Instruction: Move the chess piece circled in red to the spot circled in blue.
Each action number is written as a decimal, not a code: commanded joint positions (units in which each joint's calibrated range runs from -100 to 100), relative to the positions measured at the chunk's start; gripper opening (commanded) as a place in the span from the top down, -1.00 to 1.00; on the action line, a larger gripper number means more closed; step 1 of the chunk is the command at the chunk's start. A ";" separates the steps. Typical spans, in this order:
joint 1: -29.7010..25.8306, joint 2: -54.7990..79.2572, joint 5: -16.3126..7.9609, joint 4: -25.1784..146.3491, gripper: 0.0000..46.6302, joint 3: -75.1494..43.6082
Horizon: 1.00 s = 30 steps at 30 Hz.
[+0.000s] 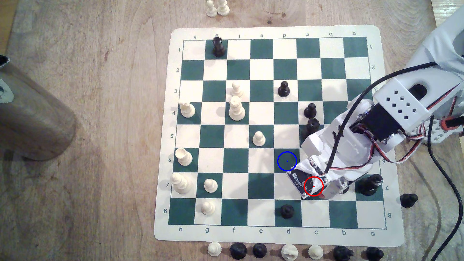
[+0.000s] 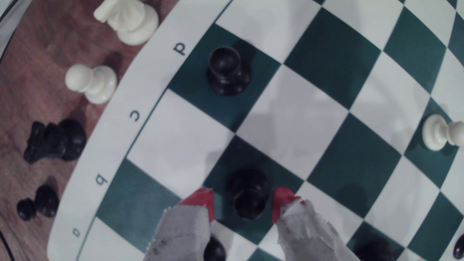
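Note:
In the wrist view the black pawn stands upright on a dark green square, between the red-tipped, cloth-wrapped fingers of my gripper. The jaws are open and straddle the pawn. A small gap shows on one side, and the other tip is close to the pawn's side. In the exterior view the red ring lies over the arm's wrist, which hides the pawn. The blue-ringed green square is bare, one square diagonally away toward the exterior view's left.
A black pawn stands on d8. A tall black piece stands beside the arm on a7, and two black pieces behind it. A white pawn sits on e5. Loose pieces line the board's near edge. A cylinder stands far left.

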 commanded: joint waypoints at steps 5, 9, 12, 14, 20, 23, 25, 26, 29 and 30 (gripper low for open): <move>0.15 0.52 0.10 -1.10 0.55 -1.48; 0.46 0.69 0.10 -1.83 0.56 -1.57; 0.62 0.86 0.00 -2.00 0.57 -1.66; 0.78 0.94 -0.10 -2.08 0.57 -1.66; 1.01 1.11 0.05 -2.08 0.77 -1.57; 0.93 0.86 -0.05 -2.00 0.98 -1.30; 0.54 0.86 0.05 -1.59 0.98 -1.21; 0.46 0.86 0.05 -1.43 0.98 -1.21; -0.01 -0.25 -0.44 -0.69 0.98 -1.66; -0.40 -1.10 -0.68 -0.20 0.98 -1.75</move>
